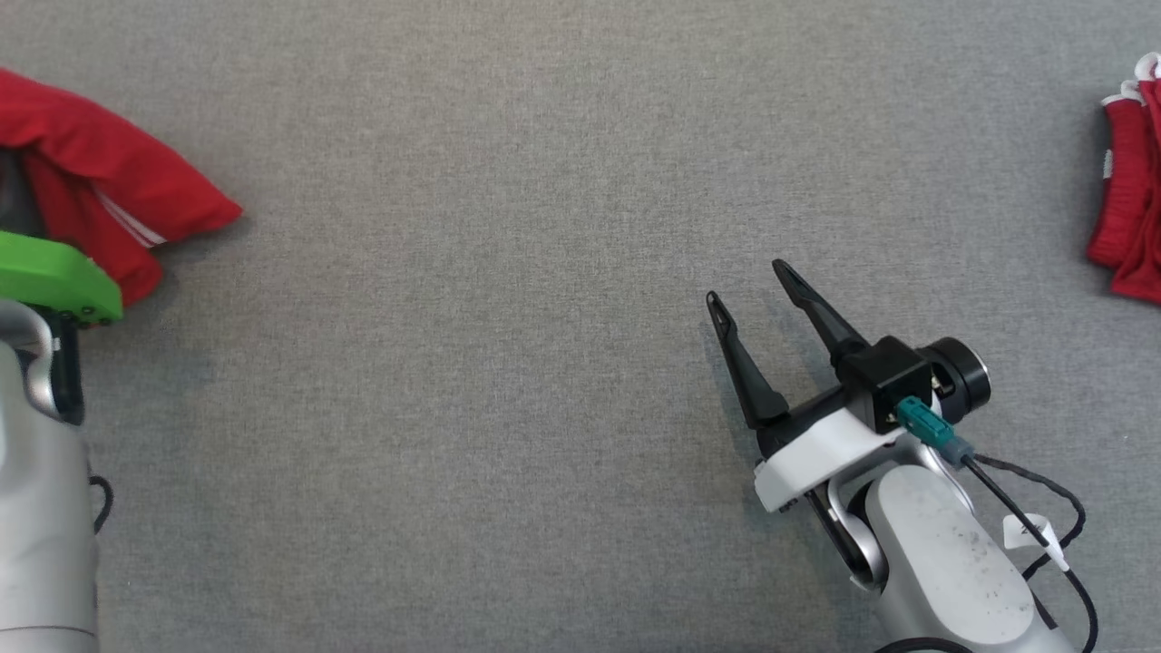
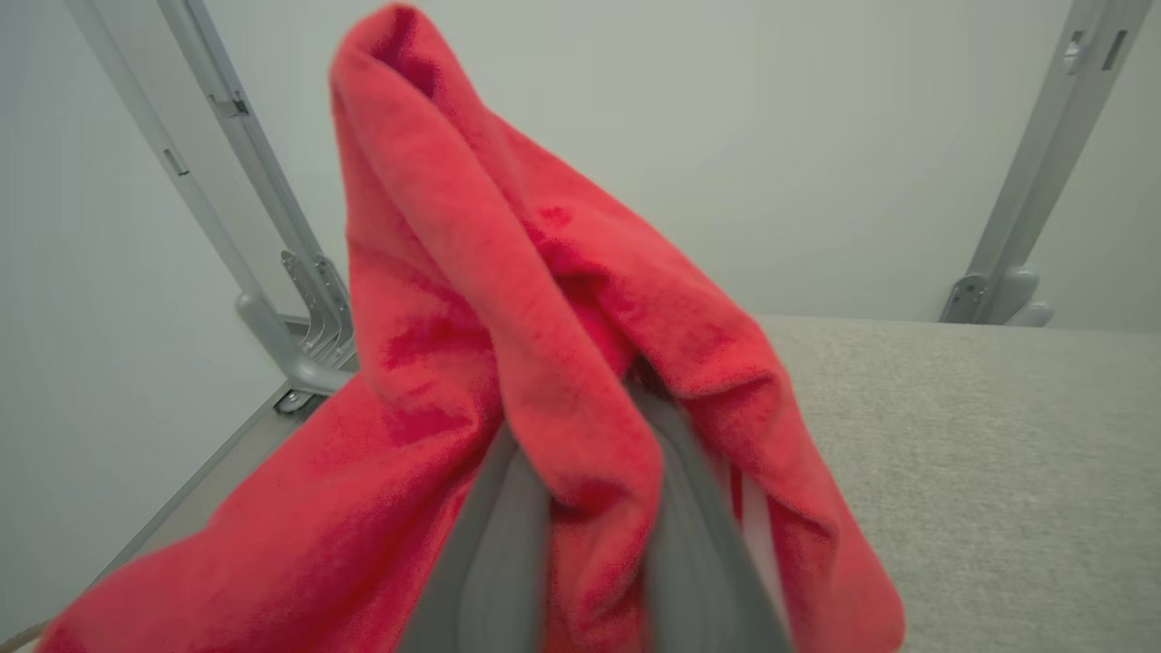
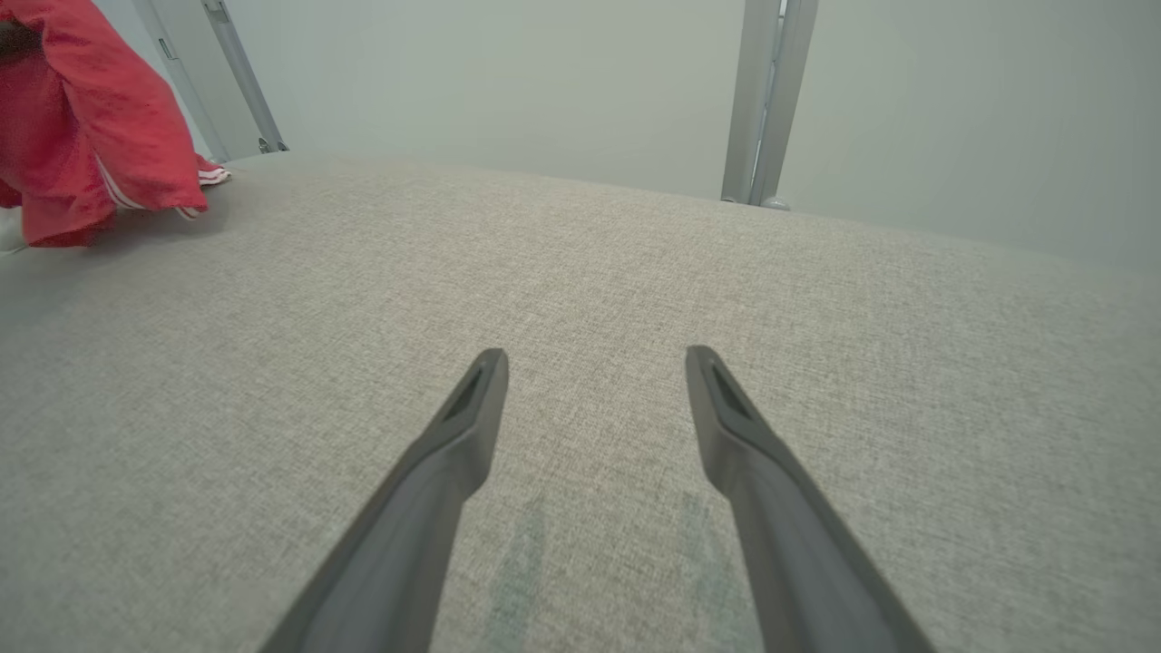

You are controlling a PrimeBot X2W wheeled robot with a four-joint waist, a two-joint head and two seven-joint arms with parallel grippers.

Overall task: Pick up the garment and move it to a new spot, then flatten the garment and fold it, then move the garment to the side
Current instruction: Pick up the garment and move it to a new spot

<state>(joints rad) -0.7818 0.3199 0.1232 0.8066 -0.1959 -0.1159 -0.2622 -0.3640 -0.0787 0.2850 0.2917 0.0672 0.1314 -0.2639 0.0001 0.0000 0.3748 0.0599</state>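
The garment (image 1: pixel 100 177) is red cloth with a thin white stripe, bunched at the far left of the grey table. In the left wrist view the garment (image 2: pixel 508 299) rises in a tall fold, draped over both fingers of my left gripper (image 2: pixel 590 508). The jaws stand pinched on a fold of the cloth. In the head view the green wrist piece (image 1: pixel 54 281) of my left arm shows below the fingers. My right gripper (image 1: pixel 746 283) hovers open over bare table at the right, nothing between its fingers (image 3: pixel 472 408). From there the garment (image 3: pixel 82 118) lies far to the left.
A second red cloth with white trim (image 1: pixel 1129 181) lies at the table's right edge. The grey fabric table top (image 1: pixel 508 363) stretches wide between the two arms. Metal frame posts (image 3: pixel 766 100) stand past the table's far edge.
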